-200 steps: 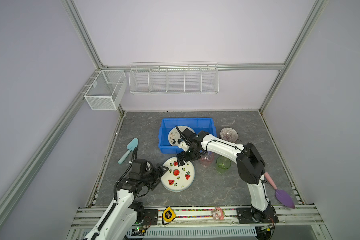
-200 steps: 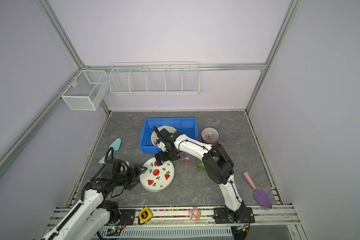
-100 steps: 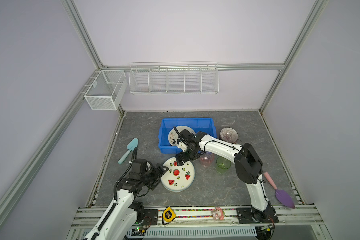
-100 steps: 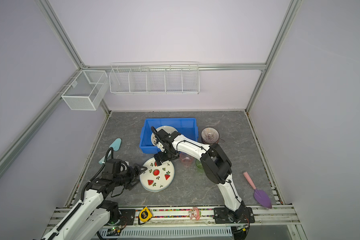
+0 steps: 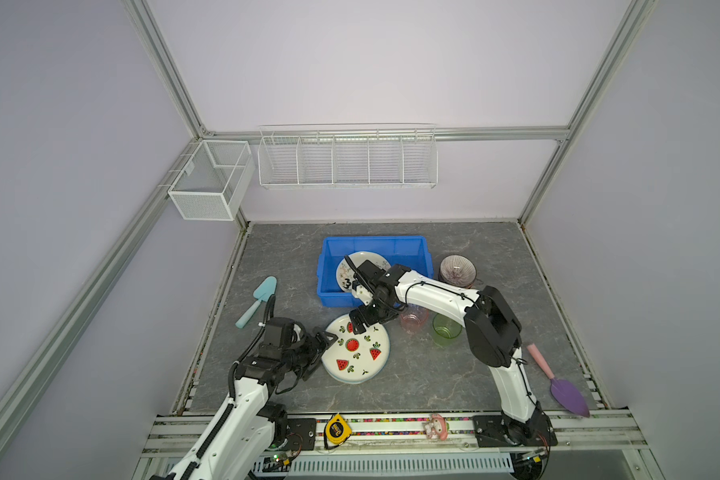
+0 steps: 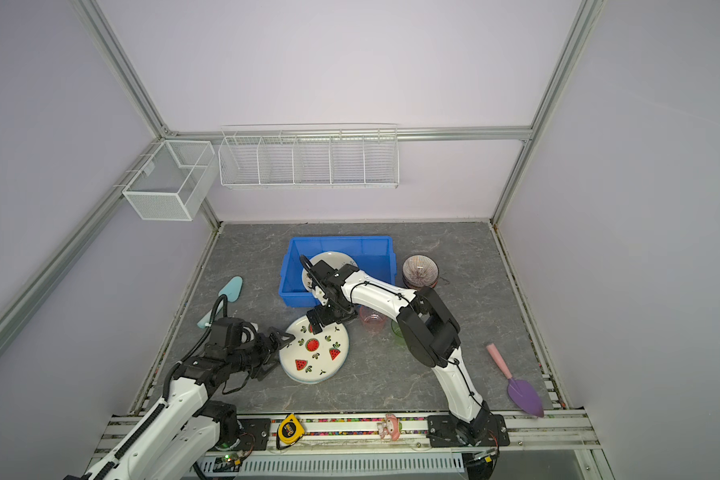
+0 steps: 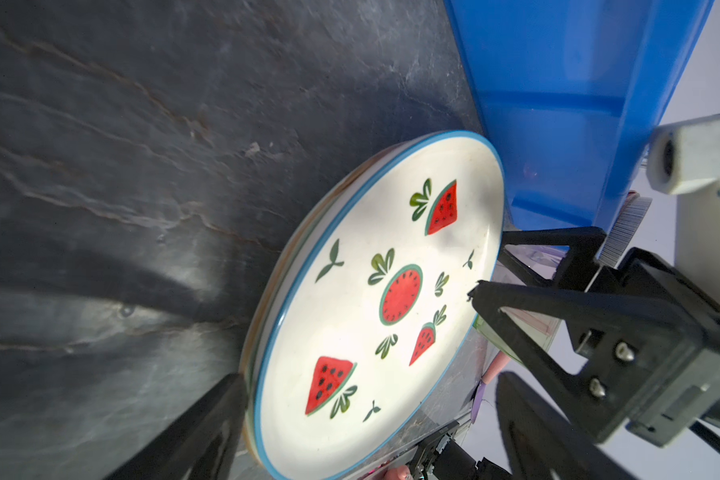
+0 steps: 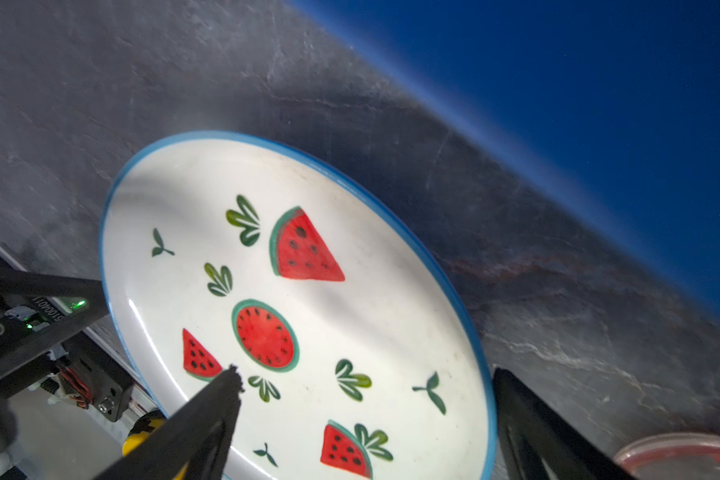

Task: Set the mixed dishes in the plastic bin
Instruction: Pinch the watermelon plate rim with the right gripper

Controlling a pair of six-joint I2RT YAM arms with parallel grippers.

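Note:
The white plate with watermelon slices [image 5: 356, 349] [image 6: 313, 348] lies on the grey table in front of the blue plastic bin [image 5: 373, 245] [image 6: 339, 240]. Another plate's rim [image 7: 258, 316] shows under it. My left gripper [image 5: 319, 353] [image 7: 371, 436] is open, its fingers either side of the plate's left edge. My right gripper [image 5: 360, 322] [image 8: 366, 415] is open over the plate's far edge [image 8: 292, 307]. A cream floral plate [image 5: 364, 259] leans inside the bin. A patterned bowl [image 5: 457, 269], a pink cup [image 5: 413, 323] and a green cup [image 5: 446, 330] stand to the right.
A teal scoop [image 5: 258, 301] lies at the left and a purple scoop [image 5: 566, 388] at the front right. A tape measure [image 5: 335, 430] and a pink figure [image 5: 435, 428] sit on the front rail. White wire baskets [image 5: 346, 160] hang on the back wall.
The right arm's elbow has swung slightly to the left. Both grippers and the watermelon plate stay where they were.

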